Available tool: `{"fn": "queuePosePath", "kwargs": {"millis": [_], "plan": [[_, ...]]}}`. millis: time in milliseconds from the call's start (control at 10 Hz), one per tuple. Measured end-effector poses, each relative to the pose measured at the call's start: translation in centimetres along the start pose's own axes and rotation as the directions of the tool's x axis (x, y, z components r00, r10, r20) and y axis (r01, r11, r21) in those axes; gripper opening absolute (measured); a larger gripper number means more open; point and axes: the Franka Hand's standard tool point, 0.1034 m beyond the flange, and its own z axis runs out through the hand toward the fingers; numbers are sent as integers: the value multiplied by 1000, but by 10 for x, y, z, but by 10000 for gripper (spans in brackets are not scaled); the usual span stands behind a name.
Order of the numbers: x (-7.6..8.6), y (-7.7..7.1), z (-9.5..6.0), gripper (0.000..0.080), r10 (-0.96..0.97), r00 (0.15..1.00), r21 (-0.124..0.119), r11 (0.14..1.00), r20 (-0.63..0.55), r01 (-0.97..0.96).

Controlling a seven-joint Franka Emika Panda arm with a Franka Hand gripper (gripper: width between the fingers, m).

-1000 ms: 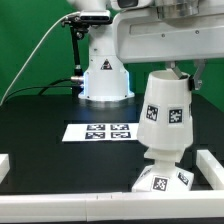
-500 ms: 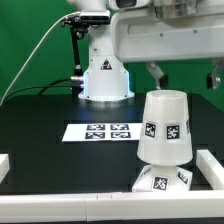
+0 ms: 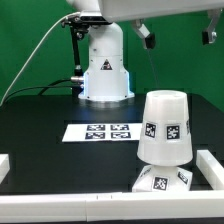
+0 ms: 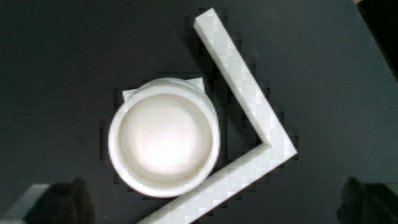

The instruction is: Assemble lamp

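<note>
Now the robot's jaws have let go and risen, spread wide and empty, leaving the white tapered plastic shade seated upright on the low white angular base near the black tabletop's white corner rail; the lamp looks essentially assembled

You have a matte black tabletop in front of a green backdrop. The marker board, a thin flat white strip of square tags, lies flat on it. A raised white L-shaped border rail (its corner shows clearly in the wrist view) edges the table.
</note>
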Motion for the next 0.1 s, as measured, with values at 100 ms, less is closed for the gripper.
{"fn": "queuePosePath", "kwargs": {"millis": [100], "plan": [[0,0,0,699,1,1000,0,1000,0,-1]]}}
